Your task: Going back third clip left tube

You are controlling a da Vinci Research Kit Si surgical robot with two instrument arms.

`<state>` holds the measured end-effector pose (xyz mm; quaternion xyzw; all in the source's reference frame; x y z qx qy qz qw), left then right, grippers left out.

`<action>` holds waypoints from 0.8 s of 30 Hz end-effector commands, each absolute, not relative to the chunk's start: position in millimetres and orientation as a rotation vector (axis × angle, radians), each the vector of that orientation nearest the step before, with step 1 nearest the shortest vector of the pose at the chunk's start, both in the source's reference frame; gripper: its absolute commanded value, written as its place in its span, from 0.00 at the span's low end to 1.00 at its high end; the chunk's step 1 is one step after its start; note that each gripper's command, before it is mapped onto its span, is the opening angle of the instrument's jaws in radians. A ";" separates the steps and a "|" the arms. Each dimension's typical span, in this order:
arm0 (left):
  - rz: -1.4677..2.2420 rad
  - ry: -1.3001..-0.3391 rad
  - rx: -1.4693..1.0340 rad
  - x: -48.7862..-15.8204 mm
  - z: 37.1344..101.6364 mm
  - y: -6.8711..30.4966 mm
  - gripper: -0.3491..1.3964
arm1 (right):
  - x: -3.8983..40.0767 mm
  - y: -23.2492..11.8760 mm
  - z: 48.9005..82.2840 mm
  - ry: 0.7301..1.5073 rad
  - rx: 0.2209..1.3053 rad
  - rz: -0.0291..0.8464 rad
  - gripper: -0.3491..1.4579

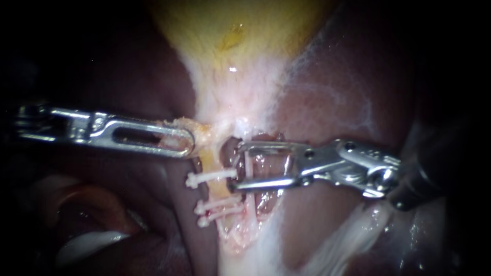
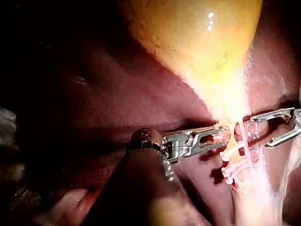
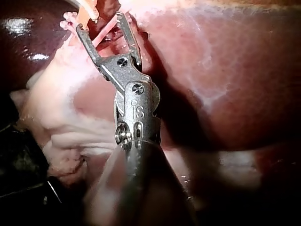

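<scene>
The end effector of my left instrument (image 1: 188,144) is clamped on a small fold of pale yellowish tissue (image 1: 200,129). This fold lies where the gallbladder (image 1: 230,30) becomes narrow, and both jaws lie together on it from two sides. The shaft of this instrument comes in almost level over the dark liver (image 2: 117,103). Just below this grip, the left tube (image 1: 219,189) runs downward as a yellowish strand. It carries three white clips, all lying across it. The upper clip (image 1: 209,177) sits alone, and the two lower clips (image 1: 219,208) lie close together, one just under the other. The end effector of my right instrument (image 1: 238,167) stands with its jaws apart, and I see no clip between them. The tips of the jaws are just beside the left tube, on its right side, at the height of the upper clip. The end of that clip is very near the lower jaw, but I cannot tell if they touch. A thin pale tube (image 1: 249,171) passes through the gap between the open jaws, with reddish tissue behind it.
</scene>
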<state>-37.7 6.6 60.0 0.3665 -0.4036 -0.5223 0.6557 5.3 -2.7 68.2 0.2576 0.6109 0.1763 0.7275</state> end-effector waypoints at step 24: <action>-1.185 -0.918 0.820 -39.2 62.5 7.0 0.00 | -0.7 -1.2 66.6 1.356 0.504 0.259 0.47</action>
